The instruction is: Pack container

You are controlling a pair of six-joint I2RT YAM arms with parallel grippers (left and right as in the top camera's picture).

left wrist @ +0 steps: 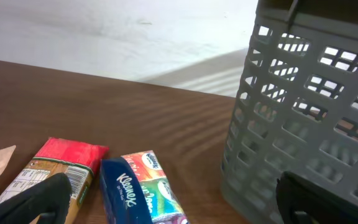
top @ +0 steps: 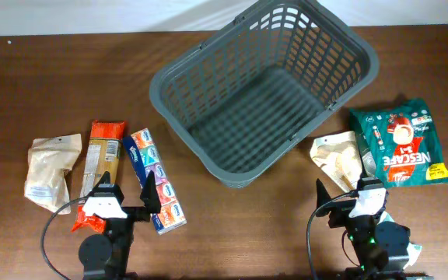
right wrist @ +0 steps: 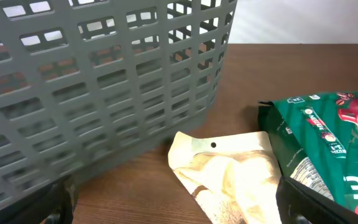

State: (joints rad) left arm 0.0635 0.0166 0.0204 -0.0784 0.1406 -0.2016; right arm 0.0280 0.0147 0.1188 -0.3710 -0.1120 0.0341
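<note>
Left tool (top: 127, 189) and right tool (top: 341, 196) gape open, empty. The large dark grey slotted plastic basket (top: 155, 84) sits mid-way across the table (top: 45, 85), apparently empty. Best to grip the long blue tissue pack (top: 142, 152) across its narrow width.

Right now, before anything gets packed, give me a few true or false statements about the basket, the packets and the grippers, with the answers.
1. The basket is empty. True.
2. The green Nescafe bag lies left of the basket. False: it lies to the basket's right, near the right gripper.
3. The left gripper grips the Kleenex pack. False: its jaws stand open and hold nothing; the pack lies flat beside it.
4. A beige pouch lies right next to the Nescafe bag. True.
</note>
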